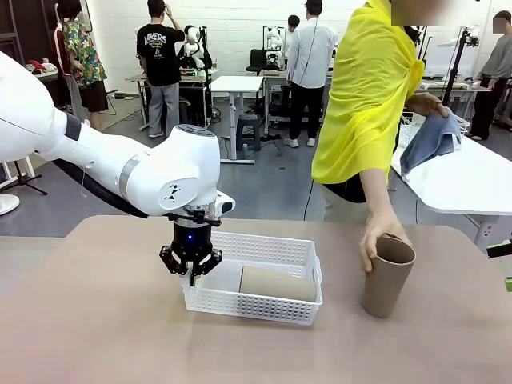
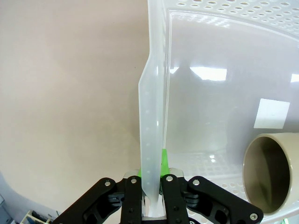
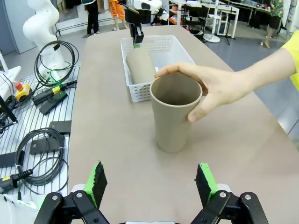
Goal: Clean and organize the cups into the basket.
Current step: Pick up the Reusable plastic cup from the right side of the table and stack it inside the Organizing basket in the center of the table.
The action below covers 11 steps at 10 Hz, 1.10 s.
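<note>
**Cup sorting, partway: one cup stowed, one still outside**

The tan surface [image 1: 96, 320] carries the working scene. The left arm [image 1: 160, 172] reaches in over it. The left jaws are clamped on the left short wall of the basket [image 1: 256, 305], as the left wrist view shows. The white basket sits at mid-surface. One tan cup [image 1: 276, 283] lies on its side inside, toward the basket's right half. A second tan cup [image 1: 387, 280] stands upright on the surface, right of the basket and apart from it, with a person's hand [image 1: 374, 240] on its rim. A blue cloth [image 1: 432, 140] hangs from the person's other hand [image 1: 428, 104], above a far table. The right jaws stand wide apart and empty, with green pads [image 3: 97, 182] facing the upright cup. By this evidence one cup is stowed, and the upright one is not yet in the basket.
</note>
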### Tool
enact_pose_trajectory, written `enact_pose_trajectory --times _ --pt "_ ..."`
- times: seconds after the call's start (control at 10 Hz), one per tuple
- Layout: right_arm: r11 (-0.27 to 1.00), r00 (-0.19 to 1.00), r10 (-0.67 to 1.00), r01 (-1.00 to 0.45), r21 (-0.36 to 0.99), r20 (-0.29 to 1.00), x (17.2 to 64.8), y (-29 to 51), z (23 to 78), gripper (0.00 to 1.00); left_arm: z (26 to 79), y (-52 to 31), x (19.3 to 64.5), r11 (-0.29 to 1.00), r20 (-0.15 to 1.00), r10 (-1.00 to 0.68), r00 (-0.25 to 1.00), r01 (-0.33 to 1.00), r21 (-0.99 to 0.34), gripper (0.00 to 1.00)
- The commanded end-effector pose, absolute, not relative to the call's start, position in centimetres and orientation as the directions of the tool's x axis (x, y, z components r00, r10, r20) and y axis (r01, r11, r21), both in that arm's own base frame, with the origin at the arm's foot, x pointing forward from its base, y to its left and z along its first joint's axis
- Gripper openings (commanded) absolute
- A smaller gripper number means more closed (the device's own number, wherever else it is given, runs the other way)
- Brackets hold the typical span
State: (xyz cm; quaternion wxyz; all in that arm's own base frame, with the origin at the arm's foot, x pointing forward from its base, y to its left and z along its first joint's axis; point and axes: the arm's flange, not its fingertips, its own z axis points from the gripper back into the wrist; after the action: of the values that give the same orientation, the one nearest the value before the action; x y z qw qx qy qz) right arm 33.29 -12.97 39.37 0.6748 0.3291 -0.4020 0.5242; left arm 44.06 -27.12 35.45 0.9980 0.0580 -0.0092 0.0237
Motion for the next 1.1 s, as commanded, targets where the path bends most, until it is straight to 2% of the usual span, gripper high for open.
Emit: enact_pose_trajectory --times 0.0,0.3,0.5,1.0 --pt "0.238 0.144 0.439 -0.971 0.040 0.887 33.6 -13.1 39.6 1.00 35.1 -26.9 44.0 0.991 0.013 0.039 0.999 -0.041 0.124 0.00" --pt "0.234 0.127 0.443 -0.972 0.023 0.887 33.3 -13.0 39.4 1.00 35.1 -26.9 44.0 0.991 0.013 0.039 0.999 -0.041 0.124 0.00" --pt "0.229 0.118 0.394 -0.973 0.027 0.912 35.7 -11.5 35.1 1.00 35.1 -26.9 44.0 0.991 0.013 0.039 0.999 -0.041 0.124 0.00" --pt "0.194 0.081 0.367 -0.981 0.009 0.927 38.7 -7.3 30.9 1.00 35.1 -26.9 44.0 0.991 0.013 0.039 0.999 -0.041 0.124 0.00"
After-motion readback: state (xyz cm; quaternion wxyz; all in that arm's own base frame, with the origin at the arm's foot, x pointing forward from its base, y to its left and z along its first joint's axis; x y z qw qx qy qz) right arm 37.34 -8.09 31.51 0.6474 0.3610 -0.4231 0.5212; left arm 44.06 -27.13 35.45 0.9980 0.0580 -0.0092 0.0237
